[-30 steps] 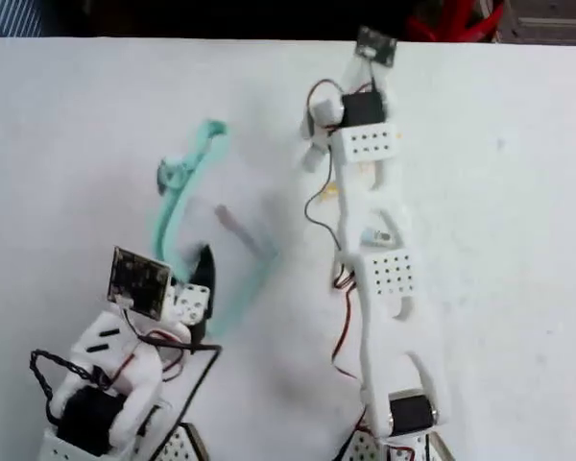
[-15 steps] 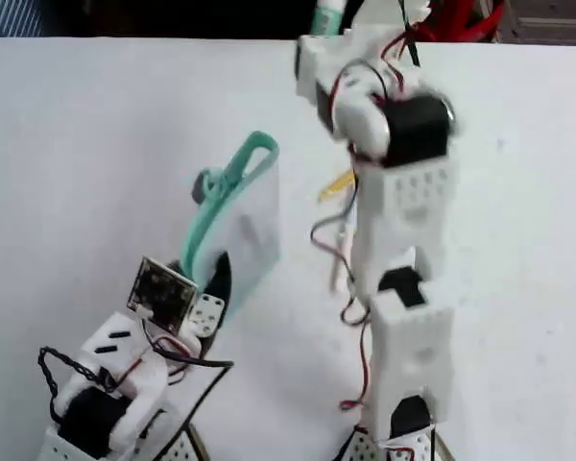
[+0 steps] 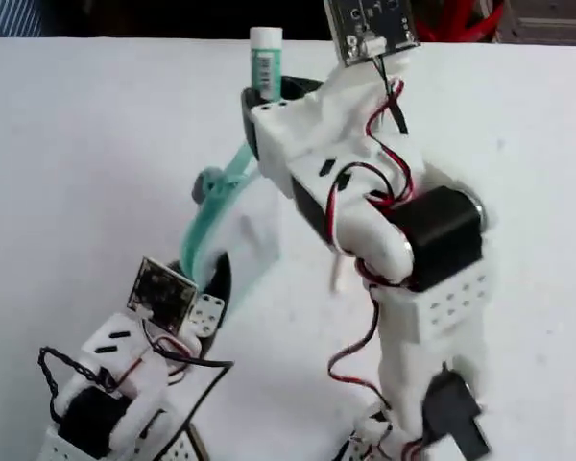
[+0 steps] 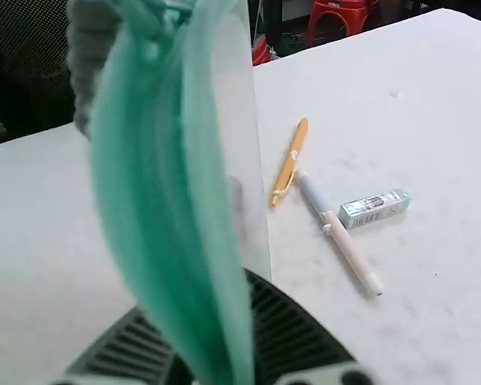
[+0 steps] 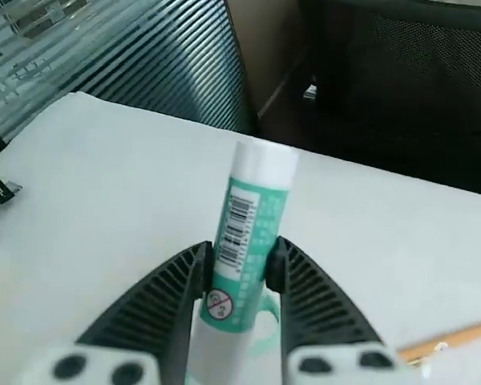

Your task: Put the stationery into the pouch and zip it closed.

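Observation:
The pouch (image 3: 238, 226) is clear with a teal zip edge (image 4: 164, 208). It stands upright off the table, and my left gripper (image 3: 209, 280) is shut on its lower end (image 4: 224, 329). My right gripper (image 3: 265, 106) is raised above the pouch's top end and is shut on a white-and-green glue stick (image 3: 266, 61), which stands upright between the black jaws (image 5: 247, 233). An orange pen (image 4: 290, 160), a pale blue-and-pink pen (image 4: 341, 238) and a small teal box (image 4: 373, 207) lie on the white table beyond the pouch.
The right arm's white body (image 3: 413, 250) looms over the table's middle and hides most of the loose stationery in the high view. A pale pen (image 3: 335, 275) shows under it. A red stool (image 3: 456, 19) and a chair stand past the far edge.
The right arm has risen from the table with the glue stick and swung left toward the pouch's top. The left gripper has kept the pouch upright.

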Available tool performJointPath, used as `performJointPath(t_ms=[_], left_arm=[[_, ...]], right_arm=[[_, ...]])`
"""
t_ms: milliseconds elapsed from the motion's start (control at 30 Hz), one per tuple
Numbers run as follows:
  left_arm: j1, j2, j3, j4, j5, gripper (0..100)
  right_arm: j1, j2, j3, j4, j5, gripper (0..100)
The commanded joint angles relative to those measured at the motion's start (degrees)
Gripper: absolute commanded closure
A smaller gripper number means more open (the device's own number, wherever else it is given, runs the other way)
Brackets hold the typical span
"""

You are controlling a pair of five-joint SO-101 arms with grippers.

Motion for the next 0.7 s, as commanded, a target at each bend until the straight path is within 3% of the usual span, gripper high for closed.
performJointPath(t_ms=[0, 100, 333, 667], left_arm=[[0.66, -0.04, -0.18, -0.62, -0.35, 98], [0.66, -0.04, -0.18, -0.62, -0.44, 98], [0.40, -0.04, -0.18, -0.62, -0.44, 98], [0.40, -0.04, -0.44, -1.05, -0.44, 98]], right_arm=[[-1.63, -4.18, 12.04, -10.24, 4.31, 98.1], [-2.95, -5.67, 22.07, -19.30, 8.88, 98.1], [-2.59, -14.02, 43.52, -33.36, 9.49, 98.1], [-2.86, -29.85, 64.79, -39.25, 9.41, 98.1]])
